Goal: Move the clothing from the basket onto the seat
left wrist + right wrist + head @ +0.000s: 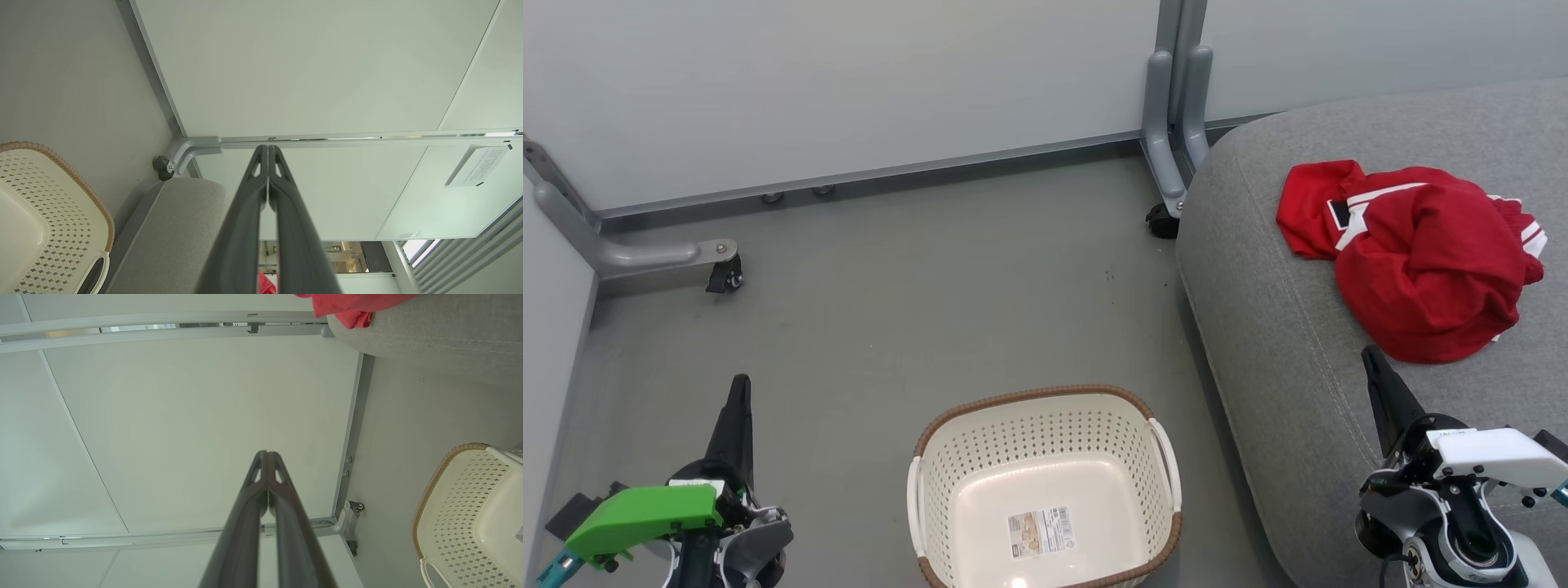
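Observation:
The red jersey (1417,261) lies crumpled on the grey seat (1282,327) at the right, white stripe trim showing. On the floor at the bottom centre stands the cream basket (1045,482), nothing in it but its paper label. My left gripper (738,388) is shut at the lower left, well left of the basket (45,212). My right gripper (1370,355) is shut over the seat's front part, just below the jersey and apart from it.
Grey partition walls close off the back and left. A grey partition foot with a caster (723,273) sits at the left, another caster (1161,220) by the seat's far corner. Bare grey floor (931,302) lies between basket and wall.

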